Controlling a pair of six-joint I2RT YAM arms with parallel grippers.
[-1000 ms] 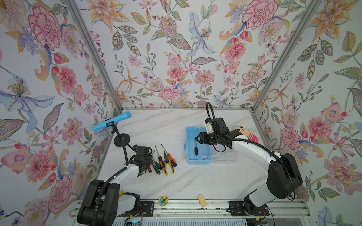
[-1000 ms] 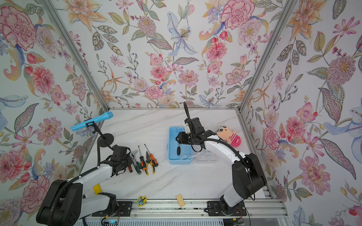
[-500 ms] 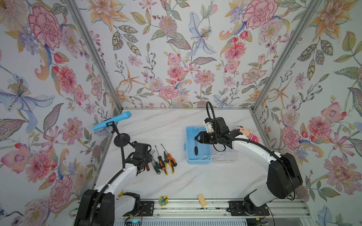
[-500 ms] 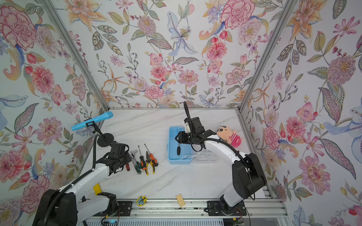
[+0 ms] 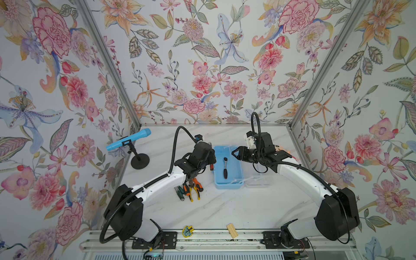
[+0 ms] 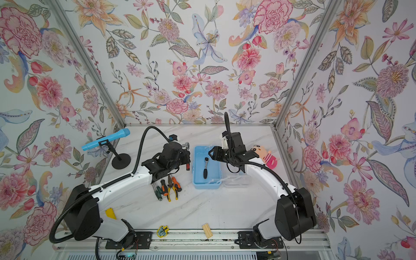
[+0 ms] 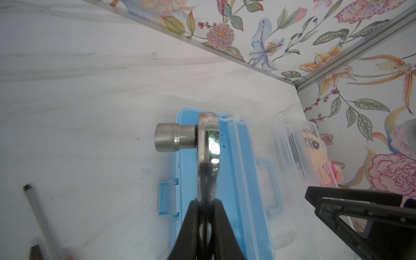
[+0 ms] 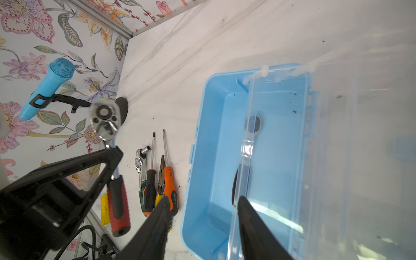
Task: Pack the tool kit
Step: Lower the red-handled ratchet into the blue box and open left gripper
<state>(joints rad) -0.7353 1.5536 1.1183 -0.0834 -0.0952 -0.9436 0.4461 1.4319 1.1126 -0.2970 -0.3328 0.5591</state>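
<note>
In both top views the left pincer sits just left of centre, beside the left wall of the light-blue plastic tool box. Its jaws are squeezed narrow on a chrome ratchet wrench with a red-and-black grip, raised above the white marble-patterned tabletop. In the left wrist view the black fingertips clamp the bright shank just under the head, and a grey steel socket juts sideways from it.

The right pincer hangs over the box's upper right part, jaws about half parted and holding nothing. One fingertip lies right beside the edge of the clear plastic lid; I cannot tell whether they touch.

A smaller black-handled ratchet lies inside the box. A row of screwdrivers and yellow-handled pliers lies on the table below the left pincer, in the lower middle of the frame.
</note>
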